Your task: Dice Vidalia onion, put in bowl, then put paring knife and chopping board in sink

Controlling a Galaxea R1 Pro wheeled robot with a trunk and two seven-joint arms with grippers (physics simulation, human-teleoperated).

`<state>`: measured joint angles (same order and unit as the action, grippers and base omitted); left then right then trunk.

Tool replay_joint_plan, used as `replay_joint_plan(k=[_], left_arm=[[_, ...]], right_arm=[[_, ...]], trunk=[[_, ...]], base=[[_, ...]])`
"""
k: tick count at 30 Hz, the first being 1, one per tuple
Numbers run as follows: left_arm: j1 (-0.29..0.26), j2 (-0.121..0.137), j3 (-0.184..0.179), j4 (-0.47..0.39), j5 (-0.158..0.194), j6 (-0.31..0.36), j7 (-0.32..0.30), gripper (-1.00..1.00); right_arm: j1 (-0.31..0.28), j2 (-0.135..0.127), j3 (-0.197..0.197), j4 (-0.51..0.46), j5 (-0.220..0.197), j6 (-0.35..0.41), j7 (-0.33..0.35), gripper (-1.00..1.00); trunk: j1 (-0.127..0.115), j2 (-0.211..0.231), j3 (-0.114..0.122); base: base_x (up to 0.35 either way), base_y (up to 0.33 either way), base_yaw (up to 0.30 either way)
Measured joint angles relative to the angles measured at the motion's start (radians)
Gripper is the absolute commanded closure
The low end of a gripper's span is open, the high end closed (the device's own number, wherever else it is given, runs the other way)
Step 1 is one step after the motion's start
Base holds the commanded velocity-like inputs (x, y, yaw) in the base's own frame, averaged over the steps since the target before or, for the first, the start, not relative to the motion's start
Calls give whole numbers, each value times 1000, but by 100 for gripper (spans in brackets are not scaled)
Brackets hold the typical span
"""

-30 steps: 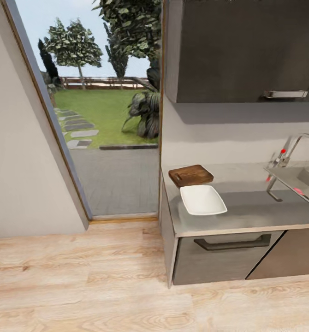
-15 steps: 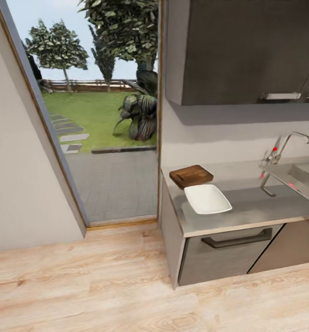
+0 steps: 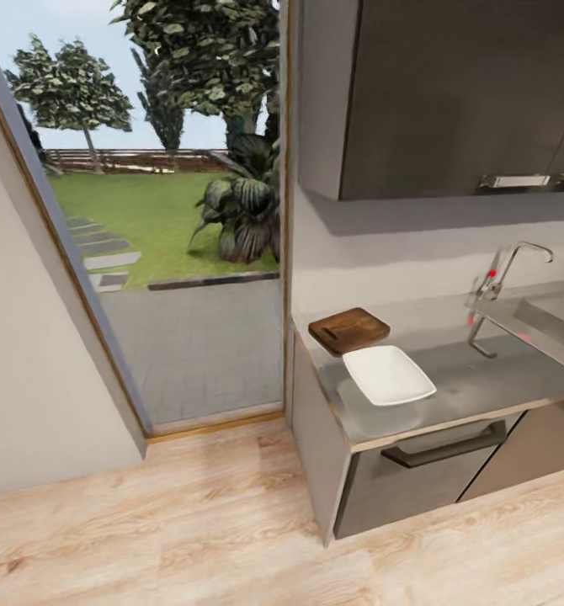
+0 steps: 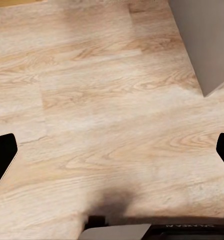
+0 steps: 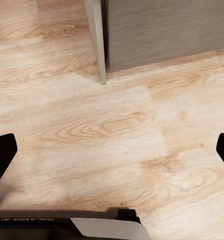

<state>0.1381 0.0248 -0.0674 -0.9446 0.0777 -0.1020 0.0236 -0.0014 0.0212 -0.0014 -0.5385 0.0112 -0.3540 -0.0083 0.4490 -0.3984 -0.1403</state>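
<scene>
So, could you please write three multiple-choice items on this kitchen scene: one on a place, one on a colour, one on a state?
1. Where does the bowl stand?
A. in the sink
B. on the countertop, in front of the chopping board
C. on the floor

2. What colour is the chopping board?
A. dark brown
B. white
C. green

3. What state is the left gripper in?
A. shut on the knife
B. shut on the bowl
C. open, holding nothing

Answers:
1. B: the head view shows the white bowl on the grey countertop, on the near side of the board and close to it.
2. A: the board is dark-brown wood with a handle slot.
3. C: in the left wrist view the fingertips sit far apart at the picture's edges, with bare wooden floor between them.
</scene>
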Motion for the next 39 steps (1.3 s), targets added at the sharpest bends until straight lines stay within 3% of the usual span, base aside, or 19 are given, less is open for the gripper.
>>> replay_joint_plan(k=[12, 29, 39], left_arm=[[0, 0, -28, 17, -1, 0, 0, -100], [0, 0, -35, 20, -1, 0, 0, -100], [0, 0, -35, 20, -1, 0, 0, -100]], right_arm=[[0, 0, 0, 0, 0, 0, 0, -100], [0, 0, 0, -1, 0, 0, 0, -100], [0, -1, 0, -1, 0, 0, 0, -100]], trunk=[[0, 0, 10], [0, 0, 25], [0, 0, 34]], base=[[219, 220, -211], [205, 229, -219], [62, 271, -206]])
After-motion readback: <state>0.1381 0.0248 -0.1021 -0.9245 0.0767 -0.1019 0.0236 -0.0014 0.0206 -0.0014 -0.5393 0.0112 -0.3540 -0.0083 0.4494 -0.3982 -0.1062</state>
